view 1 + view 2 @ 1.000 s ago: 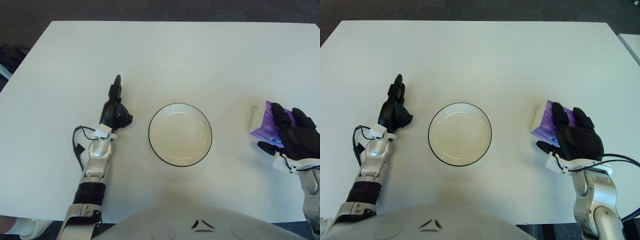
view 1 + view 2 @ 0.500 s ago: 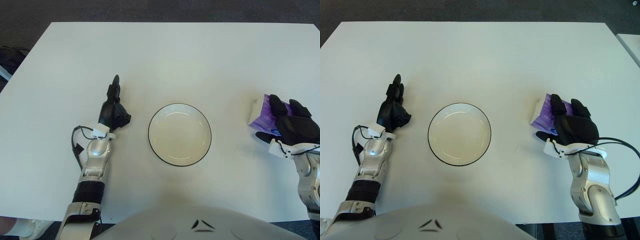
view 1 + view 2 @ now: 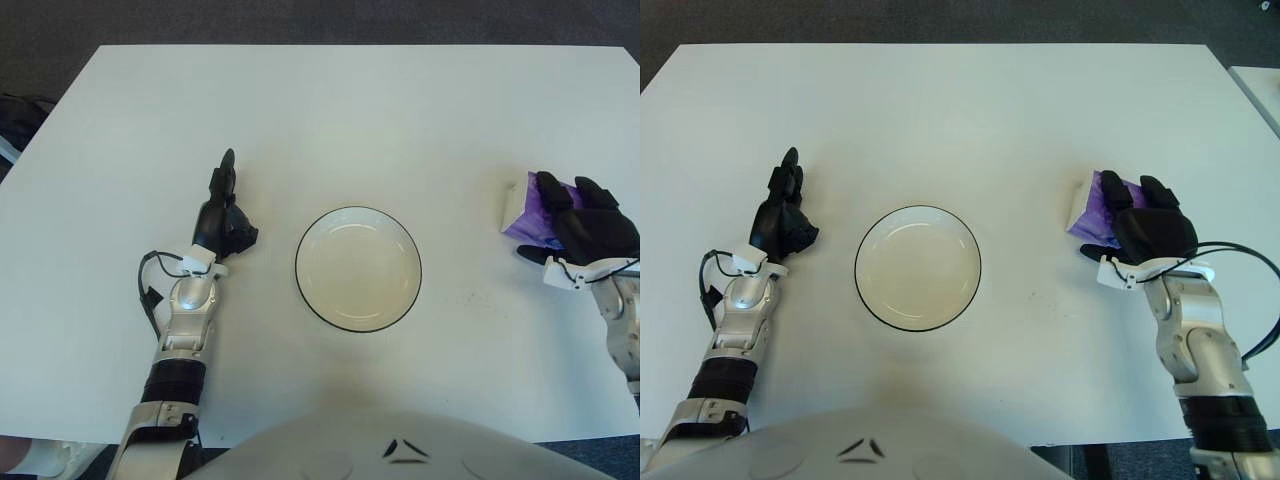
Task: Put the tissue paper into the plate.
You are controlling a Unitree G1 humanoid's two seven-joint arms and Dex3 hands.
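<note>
My right hand [image 3: 1150, 232] sits at the right side of the frame, a little above mid-height, its black fingers [image 3: 1118, 195] laid over the top of the tissue paper [image 3: 1090, 208] and curled down around it, thumb pressed against the near side. So that hand is closed on the pack. The purple wrapper with its white end shows only at the hand's left edge; the rest is covered by my palm. I cannot tell whether the pack is off the table [image 3: 960, 100] or touching it.

My right forearm runs down from the wrist toward the lower right corner, with a black cable looping beside it.

To the left of that hand, well apart from it, the plate [image 3: 917, 268] lies at the centre of the frame: round, pale, with a thin dark rim, and nothing in it.

Further left again, my left hand [image 3: 222, 214] shows beside the plate on its left side, its fingers stretched together toward the top of the frame, holding nothing.
</note>
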